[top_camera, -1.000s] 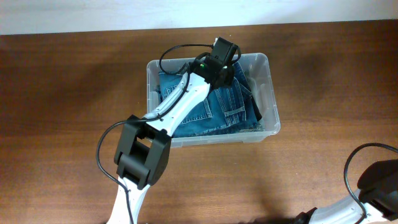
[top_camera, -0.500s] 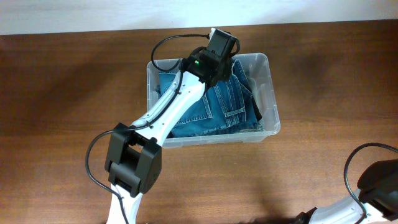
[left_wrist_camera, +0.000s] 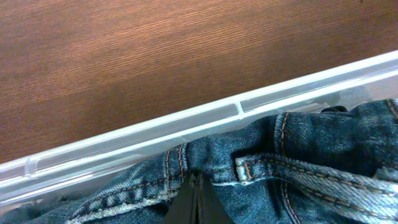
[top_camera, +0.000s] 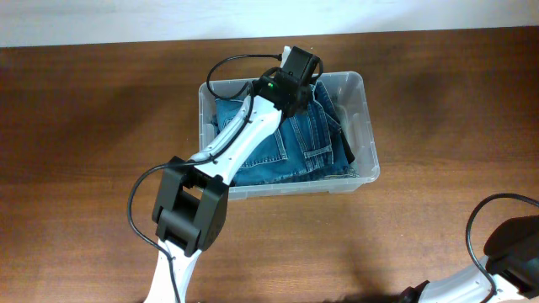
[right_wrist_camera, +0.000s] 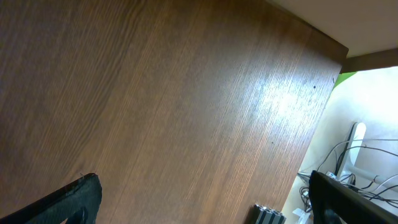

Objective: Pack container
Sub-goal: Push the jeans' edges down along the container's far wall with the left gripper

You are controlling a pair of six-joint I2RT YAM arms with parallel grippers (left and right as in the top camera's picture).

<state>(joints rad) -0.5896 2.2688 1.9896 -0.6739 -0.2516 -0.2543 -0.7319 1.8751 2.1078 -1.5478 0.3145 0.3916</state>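
Note:
The clear container stands at the table's far middle with folded blue jeans inside. My left gripper reaches into it near the far wall. In the left wrist view its fingers are pressed together, with their tips against the jeans' waistband, just inside the container's rim. No cloth shows between them. My right gripper is wide open and empty over bare table, one finger at each side of the right wrist view.
The right arm's base sits at the near right corner with a cable loop. Brown wooden table surrounds the container. Beyond the table edge in the right wrist view are cables and a metal rail.
The left wrist rose slightly toward the far wall and then came back. Its elbow swung left and returned. The jeans and the right arm have not moved.

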